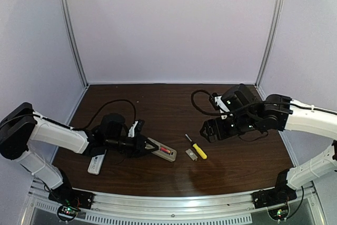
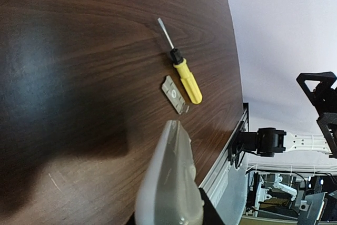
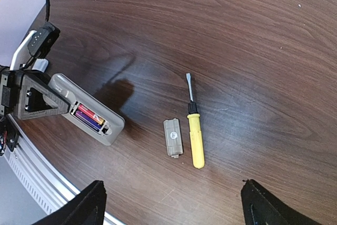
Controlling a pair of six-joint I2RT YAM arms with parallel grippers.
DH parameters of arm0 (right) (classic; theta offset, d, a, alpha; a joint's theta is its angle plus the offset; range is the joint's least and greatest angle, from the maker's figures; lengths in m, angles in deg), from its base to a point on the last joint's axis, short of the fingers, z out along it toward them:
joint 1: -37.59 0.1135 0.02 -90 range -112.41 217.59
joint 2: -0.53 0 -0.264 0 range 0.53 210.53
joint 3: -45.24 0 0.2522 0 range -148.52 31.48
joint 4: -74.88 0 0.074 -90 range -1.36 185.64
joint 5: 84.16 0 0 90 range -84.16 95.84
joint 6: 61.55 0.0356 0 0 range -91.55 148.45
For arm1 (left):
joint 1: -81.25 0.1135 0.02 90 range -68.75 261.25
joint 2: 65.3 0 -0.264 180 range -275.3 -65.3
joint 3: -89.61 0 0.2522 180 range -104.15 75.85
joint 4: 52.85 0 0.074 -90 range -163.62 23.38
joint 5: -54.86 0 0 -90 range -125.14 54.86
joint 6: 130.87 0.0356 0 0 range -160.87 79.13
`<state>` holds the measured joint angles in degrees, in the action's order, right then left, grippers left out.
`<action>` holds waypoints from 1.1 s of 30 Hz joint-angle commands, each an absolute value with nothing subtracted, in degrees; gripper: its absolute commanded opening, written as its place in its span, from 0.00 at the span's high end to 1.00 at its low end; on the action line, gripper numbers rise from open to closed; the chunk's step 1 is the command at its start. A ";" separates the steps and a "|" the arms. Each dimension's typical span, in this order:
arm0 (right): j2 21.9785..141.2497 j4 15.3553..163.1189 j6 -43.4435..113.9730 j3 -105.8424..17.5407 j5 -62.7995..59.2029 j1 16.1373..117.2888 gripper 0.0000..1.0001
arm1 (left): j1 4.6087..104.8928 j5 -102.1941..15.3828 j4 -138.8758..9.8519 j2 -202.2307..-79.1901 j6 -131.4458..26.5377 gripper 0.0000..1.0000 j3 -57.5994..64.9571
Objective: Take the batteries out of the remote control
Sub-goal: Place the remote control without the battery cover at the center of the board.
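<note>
Sitting in the open bay of the grey remote [image 3: 113, 125], the batteries [image 3: 88, 115] show red and purple, and your left gripper [image 3: 52, 103] is pinched narrow on that remote's other end. Your right gripper [image 3: 176, 198] hangs spread wide with nothing in it, well apart from the remote. In front of it the cover plate [image 3: 172, 137] and yellow screwdriver [image 3: 195, 140] lie side by side, between your two grippers. A white remote [image 1: 96, 164] lies under the left arm [image 1: 58, 135], near the table [image 3: 253, 51] front edge. Open wood stretches past the right gripper.
</note>
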<state>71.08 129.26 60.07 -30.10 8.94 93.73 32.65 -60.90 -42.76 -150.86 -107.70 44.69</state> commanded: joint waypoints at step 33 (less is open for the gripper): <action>74.96 129.54 59.91 -27.85 9.65 93.49 0.09 | 32.47 -60.59 -47.68 -147.97 -106.29 0.56 49.78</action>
